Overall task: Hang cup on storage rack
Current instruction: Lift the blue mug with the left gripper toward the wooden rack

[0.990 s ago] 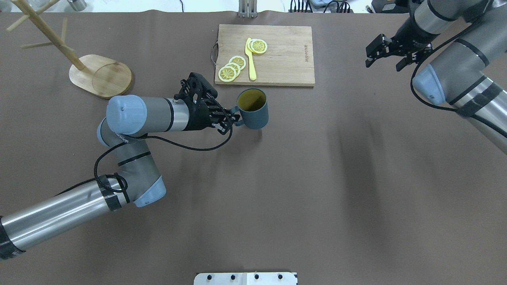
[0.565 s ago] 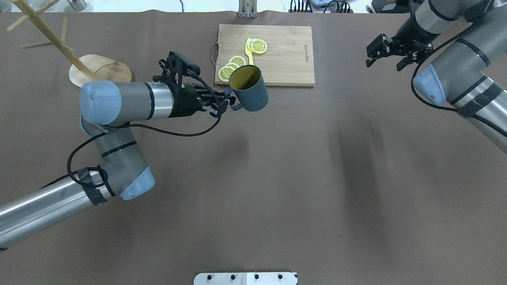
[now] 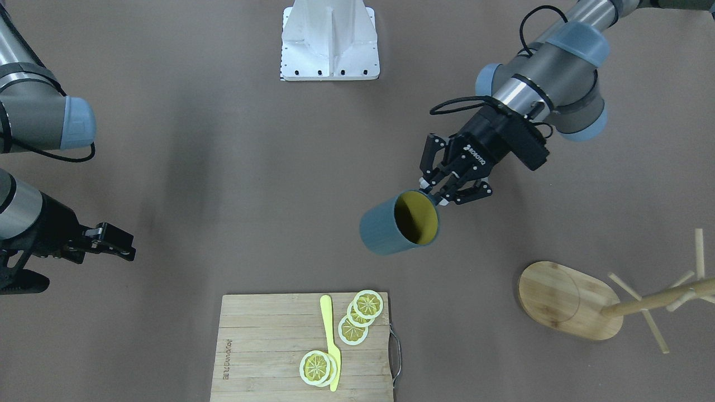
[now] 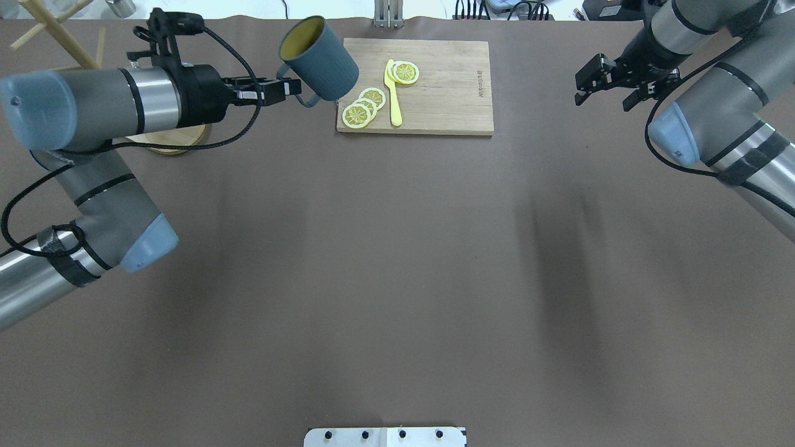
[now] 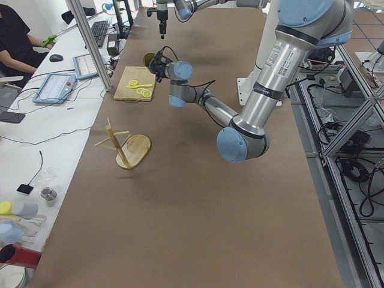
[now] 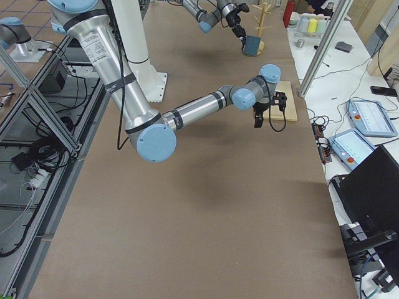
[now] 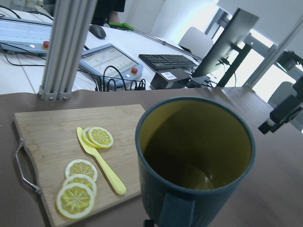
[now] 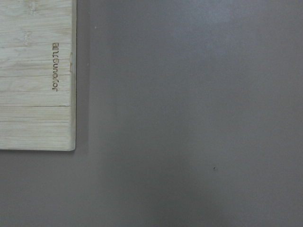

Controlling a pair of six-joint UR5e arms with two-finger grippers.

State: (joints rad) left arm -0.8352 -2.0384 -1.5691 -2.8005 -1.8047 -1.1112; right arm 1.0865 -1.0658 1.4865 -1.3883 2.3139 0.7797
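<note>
The dark blue-grey cup (image 4: 323, 59) with its yellowish inside hangs in the air, tilted, over the table's far left part. My left gripper (image 4: 289, 90) is shut on its loop handle. The front-facing view shows the cup (image 3: 397, 224) held by that gripper (image 3: 439, 194) clear of the table. The left wrist view looks into the cup (image 7: 194, 161). The wooden storage rack (image 4: 59, 34) stands at the far left, its oval base (image 4: 177, 138) partly hidden by my left arm; it also shows in the front-facing view (image 3: 567, 298). My right gripper (image 4: 600, 102) is open and empty at the far right.
A rectangular cutting board (image 4: 447, 93) with several lemon slices (image 4: 365, 105) and a yellow knife (image 4: 393, 93) lies at the far middle, just right of the cup. A white mount plate (image 4: 385, 436) sits at the near edge.
My left arm has lifted the cup off the table and carried it up and to the far left, toward the rack. The right arm has not moved.
</note>
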